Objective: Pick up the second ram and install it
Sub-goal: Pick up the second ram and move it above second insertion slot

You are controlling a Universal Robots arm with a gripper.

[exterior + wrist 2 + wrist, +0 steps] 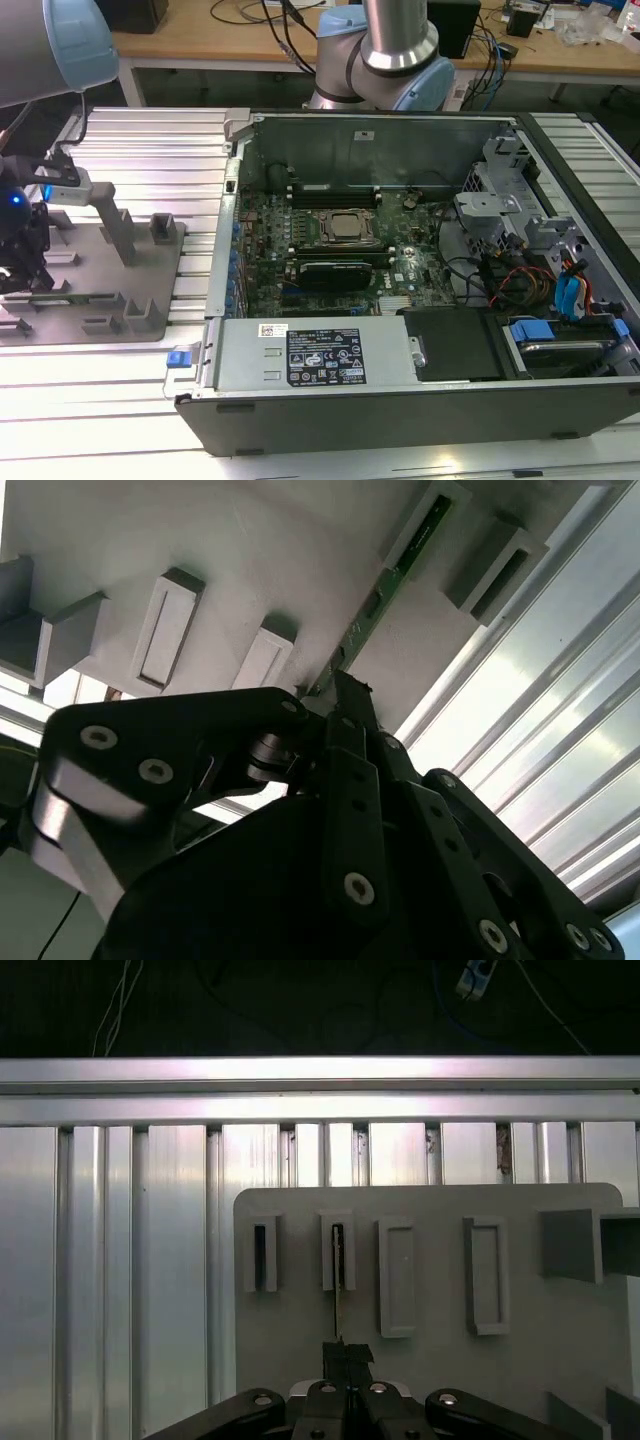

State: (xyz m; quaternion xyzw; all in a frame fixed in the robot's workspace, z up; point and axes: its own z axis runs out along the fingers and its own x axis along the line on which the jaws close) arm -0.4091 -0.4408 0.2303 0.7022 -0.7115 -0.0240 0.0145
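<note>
Poised with the pincer [347,1352] above the second ram [338,1285], closed fully, with nothing yet between its two sides. To be pinched across the flat faces, probably because so thin a stick gives the surest hold that way and stays upright. Seen in both wrist views standing on edge, the far end seated in a raised slot block [326,1260] of the grey tray [110,300]. Kept upright there, it seems, so as to leave the middle free to be grasped from above. Set on the slatted worktop [130,140] at the exterior view's left, well apart from the open computer case [400,400] on the right, leaving room to reach down over the tray. Not yet lifted clear of the slot, by the look of it, and so nowhere near the motherboard [330,250].
</note>
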